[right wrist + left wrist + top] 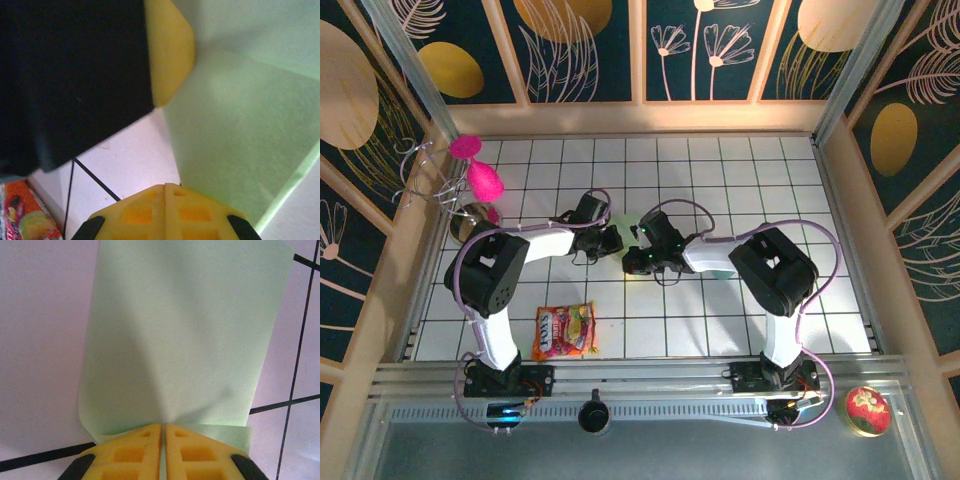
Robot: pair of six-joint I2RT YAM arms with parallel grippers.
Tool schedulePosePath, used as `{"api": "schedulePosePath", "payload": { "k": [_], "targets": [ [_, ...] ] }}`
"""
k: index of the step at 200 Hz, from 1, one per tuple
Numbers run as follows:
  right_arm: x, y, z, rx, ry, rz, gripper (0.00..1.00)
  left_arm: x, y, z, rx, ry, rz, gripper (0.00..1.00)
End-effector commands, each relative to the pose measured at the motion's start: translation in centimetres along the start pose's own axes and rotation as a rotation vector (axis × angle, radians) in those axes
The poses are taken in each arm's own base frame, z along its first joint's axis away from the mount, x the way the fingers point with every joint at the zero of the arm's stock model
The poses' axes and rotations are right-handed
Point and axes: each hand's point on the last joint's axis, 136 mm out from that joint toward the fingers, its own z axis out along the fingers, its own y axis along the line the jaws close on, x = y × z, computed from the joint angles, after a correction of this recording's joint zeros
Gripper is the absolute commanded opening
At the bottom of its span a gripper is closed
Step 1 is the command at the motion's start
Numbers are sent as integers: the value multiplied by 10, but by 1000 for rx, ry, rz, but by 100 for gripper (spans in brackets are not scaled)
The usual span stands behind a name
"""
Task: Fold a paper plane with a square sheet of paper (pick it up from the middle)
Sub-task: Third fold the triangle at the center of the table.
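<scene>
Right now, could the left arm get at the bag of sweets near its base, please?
Probably not yet: the left gripper is slightly open on the green paper, so it would have to come away first. The bag of sweets itself lies uncovered.

Pale mint-green square sheet of paper (180,340), smooth, curled over on itself, near edge doubled under

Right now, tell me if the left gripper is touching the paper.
Touching. The left wrist view shows the left gripper slightly open on the paper, whose near edge runs in between the yellow fingers.
</scene>
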Motion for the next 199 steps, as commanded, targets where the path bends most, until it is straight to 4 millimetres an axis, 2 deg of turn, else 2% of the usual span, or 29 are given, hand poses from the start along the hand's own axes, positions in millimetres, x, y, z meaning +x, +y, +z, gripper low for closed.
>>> {"api": "schedulePosePath", "payload": {
  "k": [1,61,96,135,167,186,199],
  "targets": [
    [-29,13,-4,-30,-77,7,3,6,13,7,-49,32,1,11],
    [-27,-7,12,0,-43,22,1,9,15,9,-52,43,3,10],
    [-7,-25,14,44,5,20,0,11,22,12,-74,49,-2,9],
    [26,-37,0,66,65,14,0,13,30,15,-104,50,-10,8],
    [49,-40,-17,64,96,7,0,13,31,16,-105,52,-13,8],
    [56,-41,-26,74,103,1,0,13,30,16,-99,54,-12,8],
    [52,-42,-33,100,85,-16,0,12,28,15,-93,54,-10,8]
  ]
}}
